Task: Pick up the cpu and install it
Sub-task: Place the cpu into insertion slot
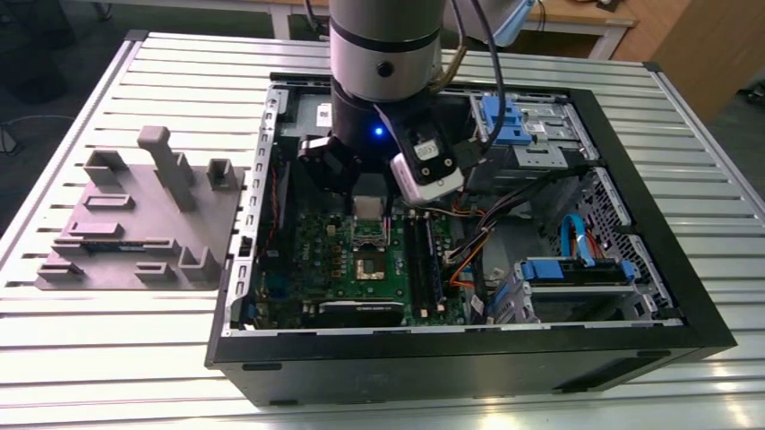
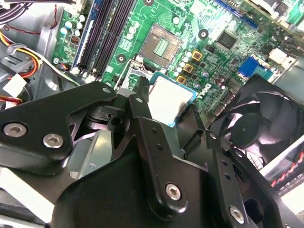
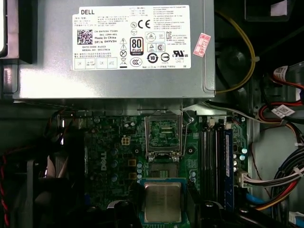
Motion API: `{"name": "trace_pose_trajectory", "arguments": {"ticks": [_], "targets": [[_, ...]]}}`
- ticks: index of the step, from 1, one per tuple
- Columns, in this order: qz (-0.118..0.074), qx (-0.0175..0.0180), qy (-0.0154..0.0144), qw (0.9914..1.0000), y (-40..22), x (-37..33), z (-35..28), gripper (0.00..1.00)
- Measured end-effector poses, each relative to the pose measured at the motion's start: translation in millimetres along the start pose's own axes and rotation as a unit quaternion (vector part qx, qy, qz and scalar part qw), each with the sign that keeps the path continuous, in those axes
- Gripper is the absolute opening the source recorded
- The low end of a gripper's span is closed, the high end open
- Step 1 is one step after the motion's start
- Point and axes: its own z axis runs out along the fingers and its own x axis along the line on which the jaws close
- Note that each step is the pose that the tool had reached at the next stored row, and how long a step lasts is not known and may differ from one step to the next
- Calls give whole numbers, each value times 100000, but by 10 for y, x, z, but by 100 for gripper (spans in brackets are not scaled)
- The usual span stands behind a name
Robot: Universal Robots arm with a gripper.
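Note:
The cpu (image 3: 162, 202) is a small square chip with a silver-grey top and a green rim. My gripper (image 3: 164, 211) is shut on it, one black finger on each side. The chip hangs a little above the green motherboard (image 3: 109, 156), just short of the open socket (image 3: 163, 142), whose metal frame stands up. In the second wrist view the cpu (image 2: 168, 97) sits between the black fingers (image 2: 142, 102), with the socket (image 2: 161, 45) beyond it. In the exterior view the gripper (image 1: 371, 204) reaches down into the open computer case (image 1: 669, 296) over the socket (image 1: 371, 260).
A large grey power supply box (image 3: 114, 47) with a white label lies just past the socket. Memory slots (image 3: 213, 152) and bundles of cables (image 3: 280, 180) run beside it. A black fan (image 2: 256, 123) stands close to the gripper. A grey fixture block (image 1: 138, 224) rests on the table at the exterior view's left.

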Motion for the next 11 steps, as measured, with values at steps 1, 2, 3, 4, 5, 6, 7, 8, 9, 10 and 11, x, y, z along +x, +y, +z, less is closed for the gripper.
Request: {"name": "trace_pose_trajectory", "arguments": {"ticks": [1, 2, 3, 4, 5, 6, 7, 8, 9, 10, 11], "targets": [[0, -10, -1, 100000, 0, 0, 20, 47], [-2, -8, 0, 100000, -1, 0, 37, 47], [-2, -8, 0, 100000, -2, 0, 55, 47], [-2, -5, 3, 100000, -2, 0, 73, 47], [-3, -2, 4, 100000, -2, 0, 91, 47], [-3, 1, 3, 100000, -3, 0, 109, 47], [-3, -3, 2, 100000, -4, 0, 129, 47], [-2, -2, 2, 100000, -4, 0, 146, 47], [-2, -7, -1, 100000, -4, 0, 165, 47], [-1, -4, 1, 100000, -5, 0, 183, 47], [-2, -7, 1, 100000, -5, 0, 200, 47]]}}
